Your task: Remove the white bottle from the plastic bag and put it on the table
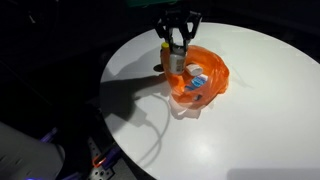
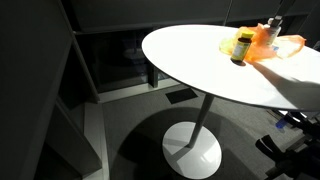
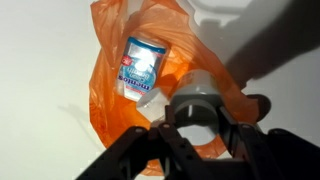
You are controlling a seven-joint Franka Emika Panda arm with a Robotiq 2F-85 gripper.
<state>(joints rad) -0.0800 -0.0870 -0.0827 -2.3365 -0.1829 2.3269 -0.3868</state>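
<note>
Hand (image 3: 198,112) clasping white bottle (image 3: 196,93), upright, long axis vertical, over orange plastic bag (image 3: 110,90)

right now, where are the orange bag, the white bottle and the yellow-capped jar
orange bag (image 3: 108,95), wrist view, on its left plastic side
white bottle (image 3: 197,95), wrist view, on its rounded top
yellow-capped jar (image 2: 240,50), exterior view, on its dark body

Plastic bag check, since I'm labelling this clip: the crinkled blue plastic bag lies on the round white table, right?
Not blue: the crinkled plastic bag is orange, as the wrist view shows. It does lie on the round white table.
</note>
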